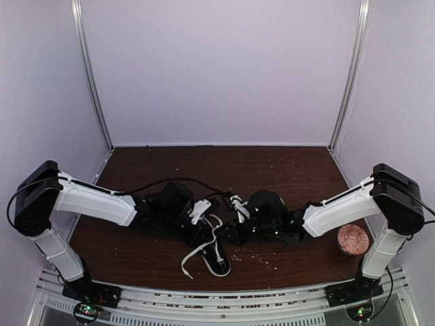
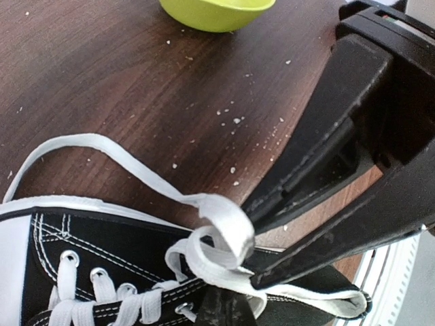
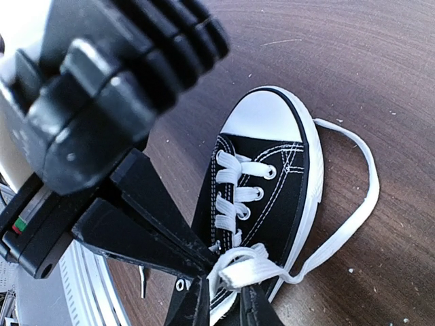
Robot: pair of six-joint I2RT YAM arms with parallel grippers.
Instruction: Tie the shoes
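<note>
One sneaker [image 3: 279, 183], one bowl [image 2: 216, 12]; left claw [image 2: 250, 244], right claw [image 3: 214, 265] on laces [image 2: 102, 143].

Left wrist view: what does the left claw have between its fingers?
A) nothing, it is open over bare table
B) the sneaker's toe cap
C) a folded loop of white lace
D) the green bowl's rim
C: the left claw is closed on a folded loop of the white lace, just above the collar of the sneaker.

White arm links [image 1: 95, 202], black joints [image 1: 37, 197], thin black cables [image 1: 173, 180], long black fingers [image 2: 319, 149]
</note>
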